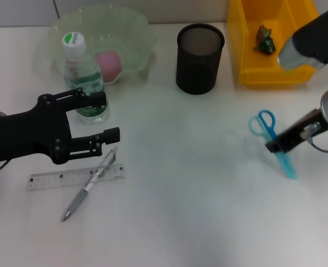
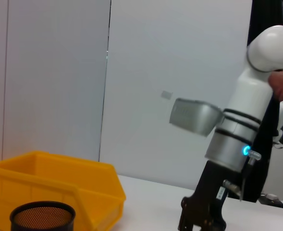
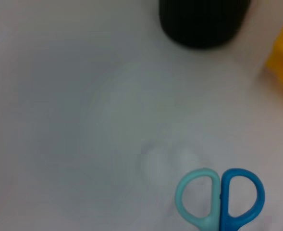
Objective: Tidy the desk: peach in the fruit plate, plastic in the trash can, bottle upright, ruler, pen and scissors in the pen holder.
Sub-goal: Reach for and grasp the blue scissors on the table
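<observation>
Right gripper [image 1: 276, 146] is clamping the scissors [image 1: 272, 139] mid-blade, well right of the pen holder [image 1: 200, 50]; handles are pointing toward the holder. Left gripper [image 1: 107, 118] is sitting open beside the upright bottle [image 1: 83, 75], over the pen [image 1: 90, 184] and ruler [image 1: 76, 177]. Risk: scissors pivoting in the pinch, snagging the holder rim.

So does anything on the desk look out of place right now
Yes. The mechanical pencil lies askew across the clear ruler instead of standing in the mesh pen holder. The scissors are also still out of the holder, in the right gripper.
</observation>
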Available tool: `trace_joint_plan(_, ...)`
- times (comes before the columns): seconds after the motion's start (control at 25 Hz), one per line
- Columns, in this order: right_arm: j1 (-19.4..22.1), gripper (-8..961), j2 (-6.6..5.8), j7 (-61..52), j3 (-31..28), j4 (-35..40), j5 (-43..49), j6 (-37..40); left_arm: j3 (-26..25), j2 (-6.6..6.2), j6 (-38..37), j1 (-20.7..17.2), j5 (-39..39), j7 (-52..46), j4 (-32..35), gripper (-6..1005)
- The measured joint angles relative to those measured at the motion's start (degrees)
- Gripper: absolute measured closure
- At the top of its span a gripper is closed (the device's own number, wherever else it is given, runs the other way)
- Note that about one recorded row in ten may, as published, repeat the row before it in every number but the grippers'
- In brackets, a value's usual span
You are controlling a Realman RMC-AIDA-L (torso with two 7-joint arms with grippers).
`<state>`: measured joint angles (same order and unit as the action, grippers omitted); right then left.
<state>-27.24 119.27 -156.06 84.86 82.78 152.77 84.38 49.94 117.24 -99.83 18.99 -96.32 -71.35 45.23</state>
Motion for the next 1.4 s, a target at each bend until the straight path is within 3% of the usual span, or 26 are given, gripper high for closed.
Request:
trace_joint_plan(0.24, 3.4, 657, 0.19, 0.5, -1.8, 8.8, -1.8, 0.2, 0.0, 0.00, 0.0, 0.0, 0.0, 0.0, 0.0, 213)
trace_joint_plan(0.4, 5.6, 653, 0.14, 2.9, -7.1, 13.3, -8.7, 0.0, -0.1, 0.00, 0.0, 0.0, 0.0, 0.5, -0.3, 214)
trace_joint_plan(0.6, 6.6, 649, 0.12, 6.4, -12.2, 13.0, -15.5, -2.0, -0.4, 0.10, 0.0, 0.0, 0.0, 0.8, -0.5, 215)
trace_joint_plan(0.84, 5.9, 644, -0.10, 6.9, -13.4, 11.1, -16.6, -3.0, -0.5, 0.29, -0.3, 0.0, 0.0, 0.5, 0.1, 216)
trace_joint_plan(1.04, 1.5, 640, -0.65, 6.8, -15.5, 5.2, -16.3, -1.6, -0.6, 0.38, -0.3, 0.0, 0.0, 0.5, 0.1, 216)
trace_joint_plan(1.08, -2.0, 639, -1.39, 6.6, -17.3, 1.4, -15.6, 0.6, -0.5, 0.41, -0.3, 0.0, 0.0, 0.5, 0.1, 216)
trace_joint_plan(1.16, -3.6, 637, -1.69, 6.6, -18.1, -0.4, -14.8, 1.6, -0.6, 0.43, -0.3, 0.0, 0.0, 0.5, 0.1, 216)
trace_joint_plan(1.2, -7.1, 637, -2.02, 6.4, -19.3, -4.3, -11.8, 3.0, -0.6, 0.44, -0.4, 0.0, 0.0, 0.5, 0.1, 216)
trace_joint_plan(1.24, -7.1, 636, -2.02, 6.4, -19.3, -4.3, -11.8, 3.0, -0.6, 0.44, -0.4, 0.0, 0.0, 0.5, 0.1, 216)
trace_joint_plan(1.28, -10.3, 635, -1.98, 6.3, -19.8, -7.7, -7.5, 3.4, -0.5, 0.44, -0.4, 0.0, 0.0, 0.5, 0.1, 216)
trace_joint_plan(1.4, -13.7, 521, -1.22, 6.2, -19.8, -11.1, -1.3, 2.9, -0.6, 0.44, -0.4, -0.1, 0.0, 0.6, 0.1, 216)
